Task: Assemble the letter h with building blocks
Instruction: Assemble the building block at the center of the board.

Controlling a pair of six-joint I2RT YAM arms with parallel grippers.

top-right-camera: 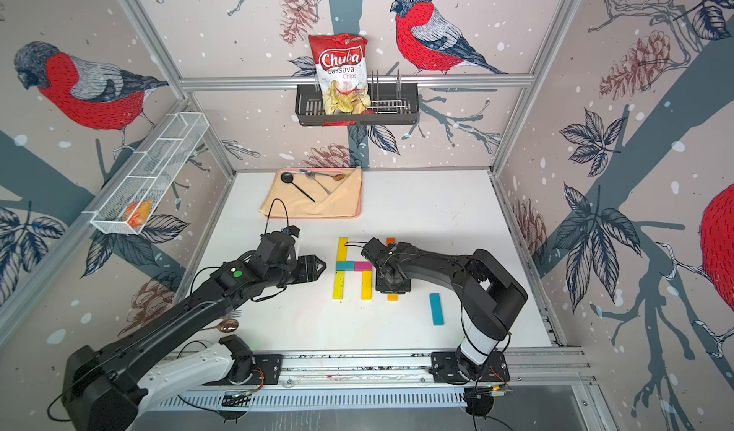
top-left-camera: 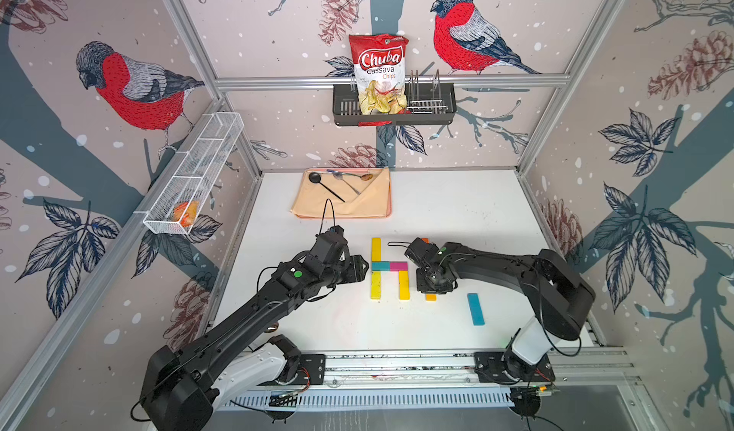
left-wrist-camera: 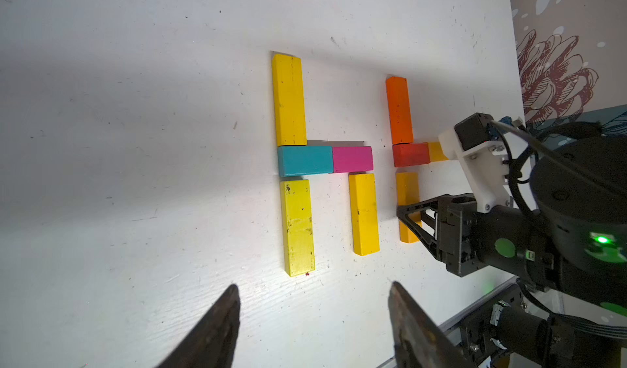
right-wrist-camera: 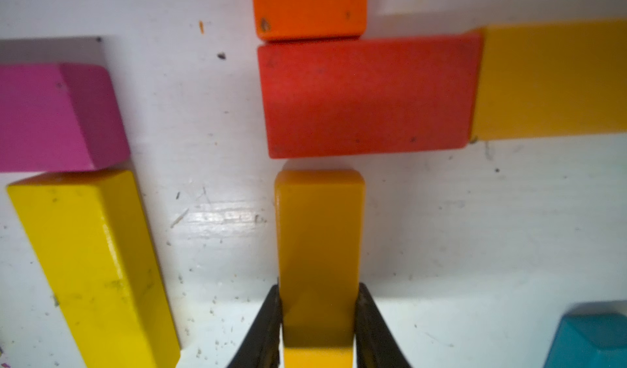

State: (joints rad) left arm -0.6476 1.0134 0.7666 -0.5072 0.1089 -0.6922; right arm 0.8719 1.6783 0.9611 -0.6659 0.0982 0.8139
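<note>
Grippers, two: my right gripper [right-wrist-camera: 317, 302] pinches amber block [right-wrist-camera: 319, 230], 6 o'clock of red block [right-wrist-camera: 366, 95]; my left gripper [left-wrist-camera: 314, 286] stands part-open, empty, 9 o'clock of teal block [left-wrist-camera: 305, 161].

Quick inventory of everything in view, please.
yellow blocks: three, yellow, complete h's uprights
teal short block: one, teal, its crossbar
magenta block: one, magenta, its crossbar
orange block: one, orange, second letter's upright
red block: one, red, second crossbar
amber short block: one, amber, against red block
amber long block: one, amber, in right jaws
teal long block: one, teal, loose, apart from letters
chips bag: one, red-white, wall rack
spoons: three, mixed, on peach cloth
wire basket: one, white, side wall
left gripper: one, black, jaws open
right gripper: one, black, shut on amber long block
</note>
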